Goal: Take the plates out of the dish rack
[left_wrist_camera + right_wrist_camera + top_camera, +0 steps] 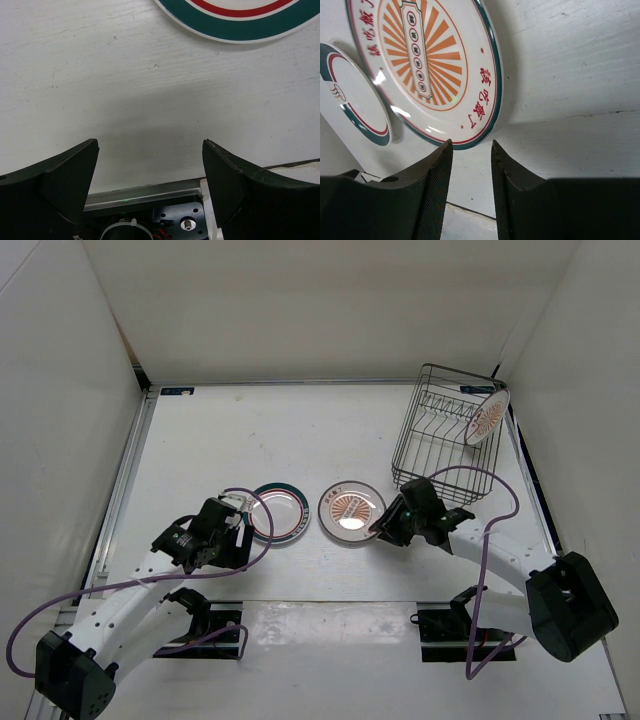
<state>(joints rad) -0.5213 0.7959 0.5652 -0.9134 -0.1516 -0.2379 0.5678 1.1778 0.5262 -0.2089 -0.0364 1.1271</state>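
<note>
Both arms reach forward and low, wrists turned toward each other.
The left arm (125,605) stretches forward, with the left gripper (150,145) spread wide and empty. The right arm (500,552) bends leftward, and the right gripper (472,145) is narrowed to a slim gap, gripping nothing.

left plate (277,512), right plate (351,510): on table (300,430) | third plate (488,416): in dish rack (437,443)

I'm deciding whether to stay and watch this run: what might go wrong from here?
The last sunburst plate leans high at the dish rack's far right corner, so a knock to the rack might tip it out. The right claw, slightly open, sits right at the edge of the unloaded sunburst plate; a careless pull-away might shove it into the teal-ringed plate close beside it.
</note>
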